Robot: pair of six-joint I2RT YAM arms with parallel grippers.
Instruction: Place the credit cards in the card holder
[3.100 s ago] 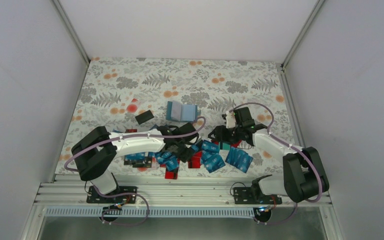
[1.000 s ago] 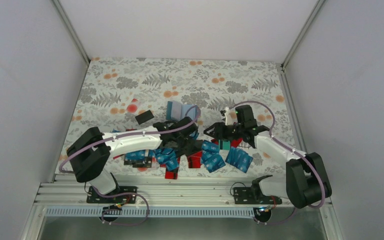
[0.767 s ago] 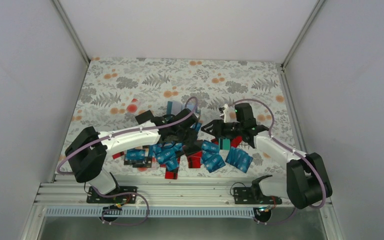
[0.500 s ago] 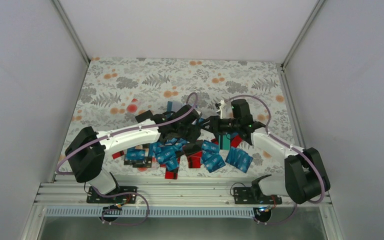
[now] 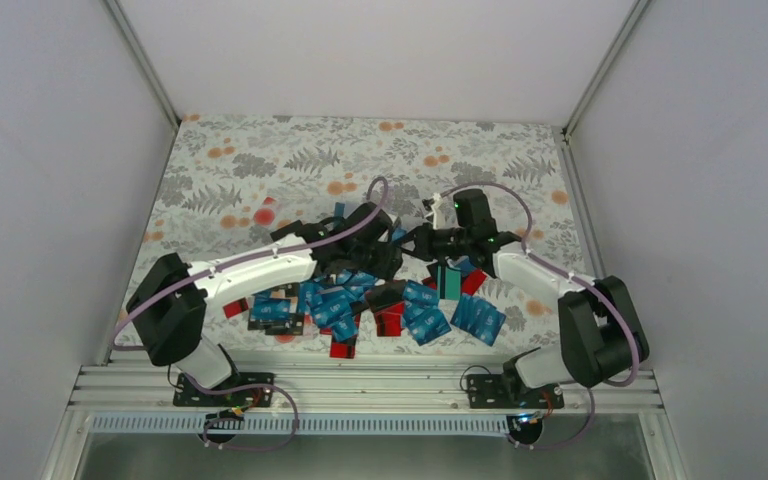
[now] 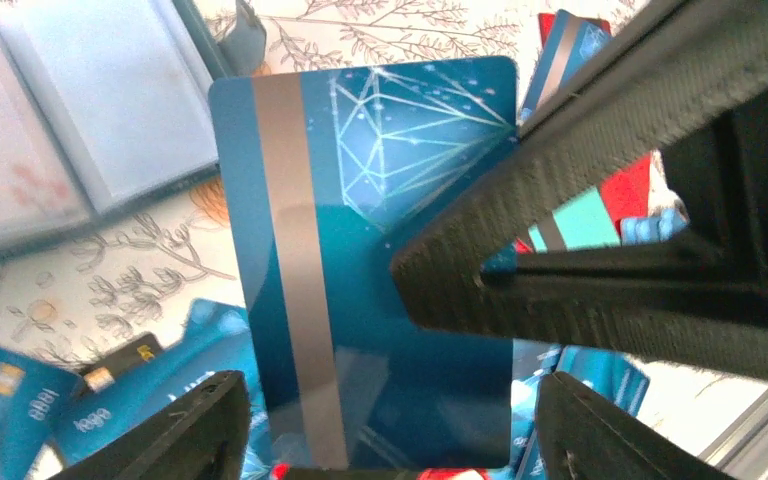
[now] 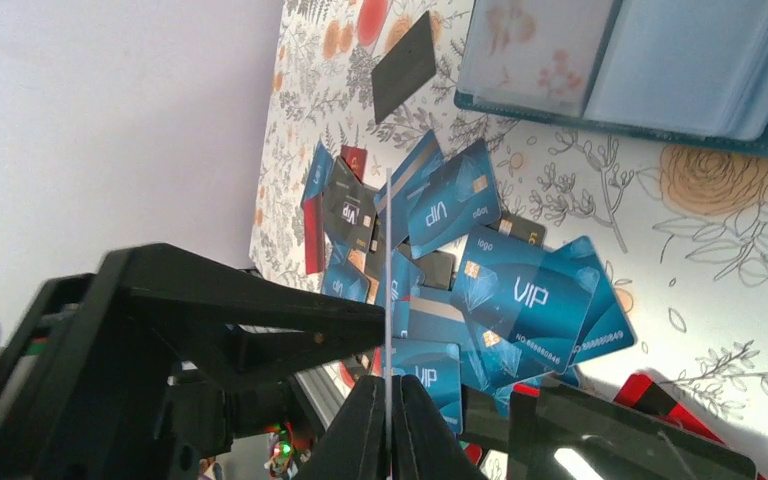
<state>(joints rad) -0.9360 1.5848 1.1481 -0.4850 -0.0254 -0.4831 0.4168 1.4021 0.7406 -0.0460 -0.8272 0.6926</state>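
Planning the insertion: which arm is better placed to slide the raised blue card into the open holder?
Right: the right gripper pinches the blue card, and the open card holder lies ahead of it.

Plain white walls (image 5: 360, 50) enclose the counter (image 5: 230, 140) on three sides. Its top is printed with grey ferns and orange flowers; aluminium rails (image 5: 360, 385) line its near edge.
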